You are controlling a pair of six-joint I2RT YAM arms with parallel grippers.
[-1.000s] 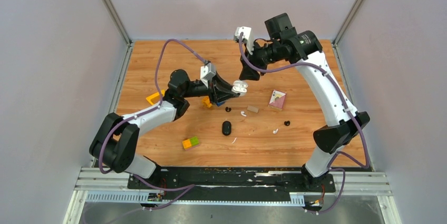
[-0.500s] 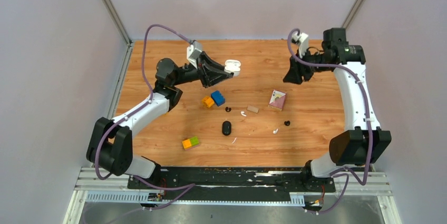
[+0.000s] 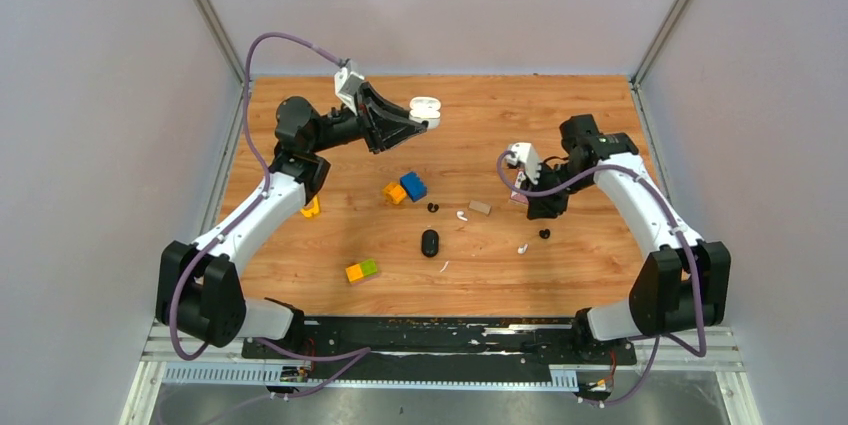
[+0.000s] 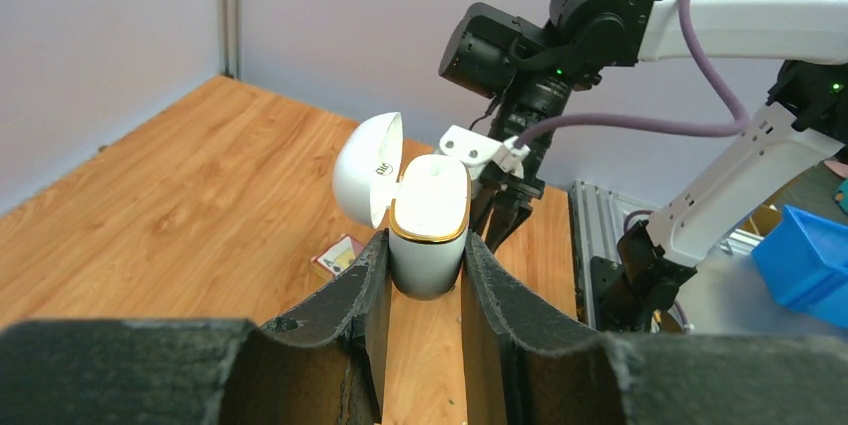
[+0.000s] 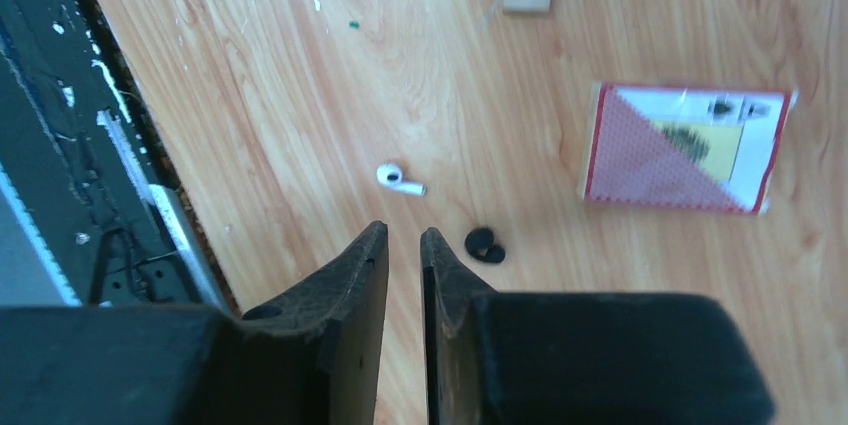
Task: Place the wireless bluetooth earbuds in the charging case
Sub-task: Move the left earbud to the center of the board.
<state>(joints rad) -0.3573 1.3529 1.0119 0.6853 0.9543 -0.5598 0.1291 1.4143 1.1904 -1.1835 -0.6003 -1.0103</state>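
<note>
While the white charging case (image 4: 430, 220) sits pinched between the fingers of your left gripper (image 4: 425, 250) — lid swung open, held up over the back middle of the table (image 3: 600, 115) — the four earbuds lie loose on the wood. A white bud (image 3: 461, 215) and a black bud (image 3: 432, 208) are near the middle, and a second white bud (image 5: 400, 180) and second black bud (image 5: 484, 245) lie close under your right gripper (image 5: 403, 237). That gripper's fingers stand almost together — a thin gap, nothing in it — near a red-and-white card (image 5: 685, 150).
</note>
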